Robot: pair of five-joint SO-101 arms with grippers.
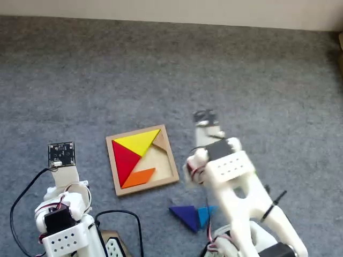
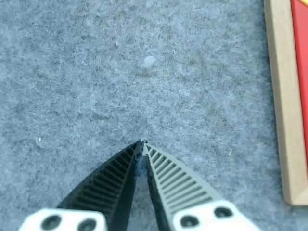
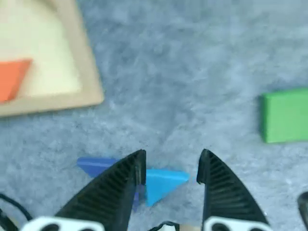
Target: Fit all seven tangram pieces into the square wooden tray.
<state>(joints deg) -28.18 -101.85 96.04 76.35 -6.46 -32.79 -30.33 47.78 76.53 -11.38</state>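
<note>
Nearest me, I log the left end effector [image 2: 142,145], jaws closed on nothing, tips at the grey table [image 2: 144,62] near the wooden tray [image 2: 281,96]. The right end effector [image 3: 171,158] has its jaws open, straddling a light blue triangle [image 3: 162,183] that touches a dark blue triangle [image 3: 96,166]. A green piece [image 3: 286,115] lies apart from them. Farther off, the tray holds a yellow triangle [image 1: 138,143], a red triangle [image 1: 124,160] and an orange parallelogram [image 1: 139,177].
</note>
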